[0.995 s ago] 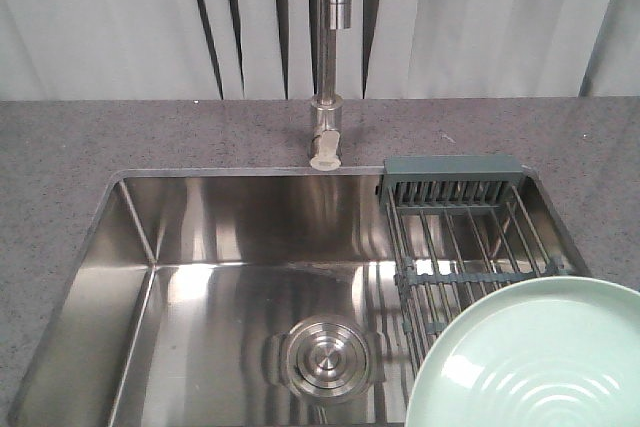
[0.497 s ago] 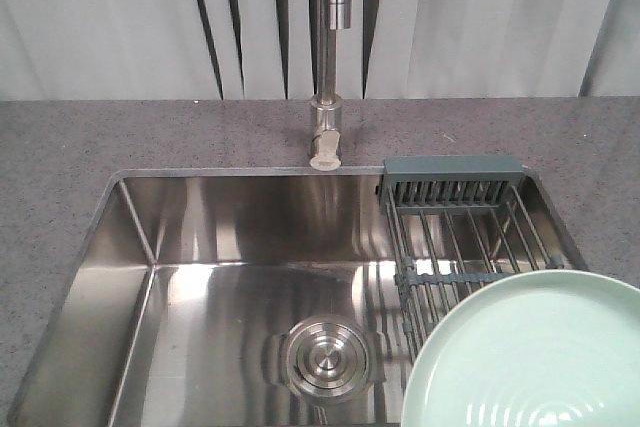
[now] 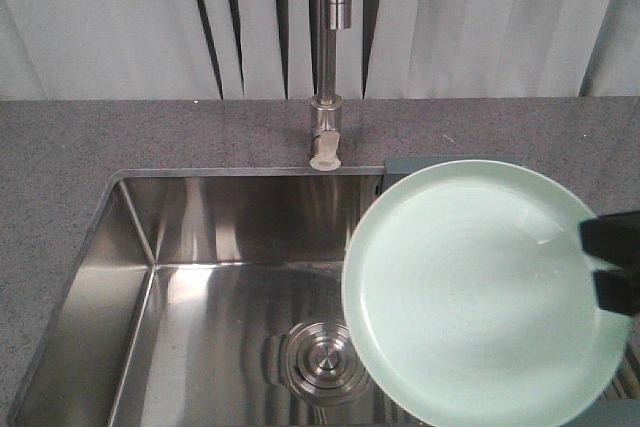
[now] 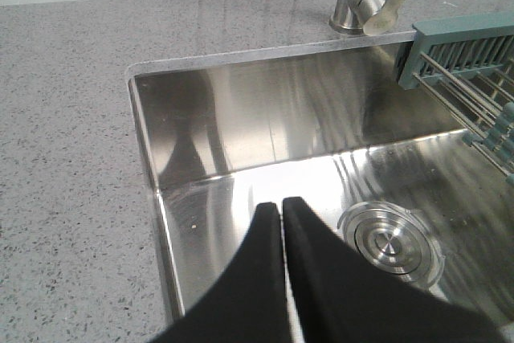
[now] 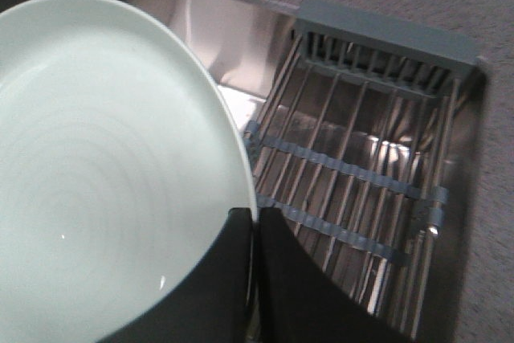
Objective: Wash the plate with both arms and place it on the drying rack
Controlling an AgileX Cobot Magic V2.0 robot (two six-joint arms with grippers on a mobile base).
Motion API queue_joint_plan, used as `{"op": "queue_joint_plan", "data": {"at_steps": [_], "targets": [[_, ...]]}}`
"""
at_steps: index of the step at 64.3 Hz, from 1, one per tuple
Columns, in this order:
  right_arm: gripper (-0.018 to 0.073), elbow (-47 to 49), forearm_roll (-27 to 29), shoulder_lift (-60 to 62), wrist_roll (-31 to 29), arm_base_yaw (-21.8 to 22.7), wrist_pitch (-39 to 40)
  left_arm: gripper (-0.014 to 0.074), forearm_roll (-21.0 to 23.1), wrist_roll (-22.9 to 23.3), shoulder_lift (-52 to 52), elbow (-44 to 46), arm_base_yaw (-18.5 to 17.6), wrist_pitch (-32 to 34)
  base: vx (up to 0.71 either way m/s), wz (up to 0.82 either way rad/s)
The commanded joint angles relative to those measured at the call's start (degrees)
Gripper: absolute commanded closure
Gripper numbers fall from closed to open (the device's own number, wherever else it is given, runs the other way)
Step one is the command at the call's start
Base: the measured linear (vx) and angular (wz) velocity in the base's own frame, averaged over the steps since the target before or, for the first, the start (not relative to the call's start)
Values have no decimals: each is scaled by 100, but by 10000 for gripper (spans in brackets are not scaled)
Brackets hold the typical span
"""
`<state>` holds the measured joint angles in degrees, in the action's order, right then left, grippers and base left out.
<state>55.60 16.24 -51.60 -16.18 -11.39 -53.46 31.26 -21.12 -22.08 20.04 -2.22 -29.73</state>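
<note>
- The grey speckled desk wraps the basin on the left, far and right sides.
- The steel sink is sunk into the desk, and its walls shine with reflections.
- The plate, pale mint green with faint rings in its well, hangs over the right half of the sink. Its face shows almost as a full circle to the front camera. In that view it covers most of the rack, and its left rim overlaps the drain.
- The drying rack spans the right end of the sink. It has steel rods running near to far, grey-green straps across them and a grey-green bar at the far end. In the right wrist view it lies to the right of the plate.
- The faucet stands at the far rim of the sink, centred.
- The right tool is clamped on the plate's right rim, one black finger on each face.
- The left tool hangs short of the near side of the basin with its fingers pressed together, holding nothing.
- The round steel drain sits in the sink floor.
</note>
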Motion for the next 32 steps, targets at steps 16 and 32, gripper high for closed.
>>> {"op": "queue_joint_plan", "data": {"at_steps": [16, 32], "targets": [[561, 797, 1179, -2209, -843, -853, 682, 603, 163, 6, -41, 143, -12, 330, 0, 0], [561, 879, 568, -3084, 546, -1707, 2490, 603, 163, 6, -41, 143, -12, 330, 0, 0]]}}
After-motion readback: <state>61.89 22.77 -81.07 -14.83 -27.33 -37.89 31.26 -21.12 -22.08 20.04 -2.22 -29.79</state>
